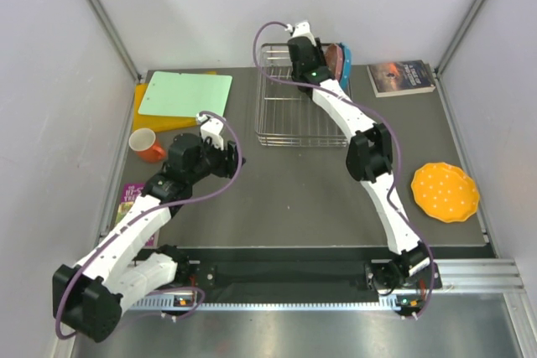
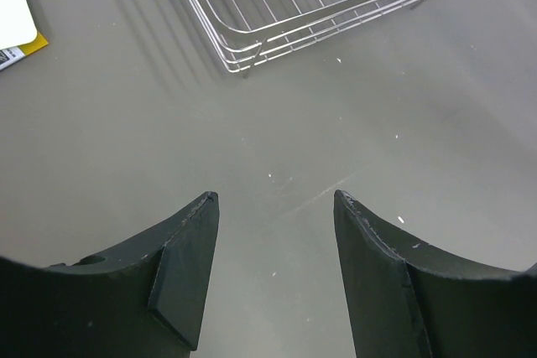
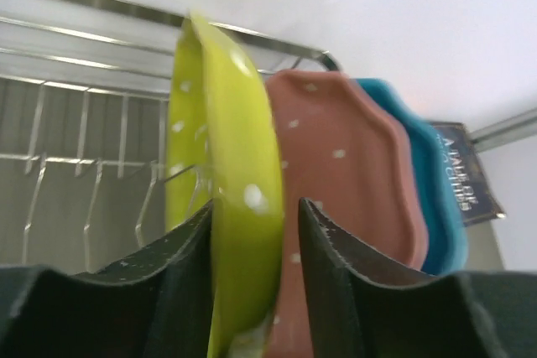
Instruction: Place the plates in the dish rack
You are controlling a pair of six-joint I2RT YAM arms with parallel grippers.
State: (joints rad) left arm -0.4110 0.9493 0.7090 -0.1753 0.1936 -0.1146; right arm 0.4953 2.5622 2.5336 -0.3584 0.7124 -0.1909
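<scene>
The dish rack (image 1: 298,115) stands at the back middle of the table. In the right wrist view the yellow-green plate (image 3: 226,165) stands on edge among the rack's prongs (image 3: 84,165), with the pink plate (image 3: 344,165) and the blue plate (image 3: 428,199) upright beside it. My right gripper (image 3: 256,203) straddles the yellow-green plate: the left finger touches it and a small gap shows at the right finger. The orange plate (image 1: 445,192) lies flat at the table's right. My left gripper (image 2: 277,197) is open and empty over bare table, near the rack's front corner (image 2: 243,60).
A green cutting board (image 1: 185,94) on a yellow one lies at the back left, with an orange mug (image 1: 148,145) in front of it. A book (image 1: 401,77) lies at the back right. A magenta booklet (image 1: 127,199) sits at the left edge.
</scene>
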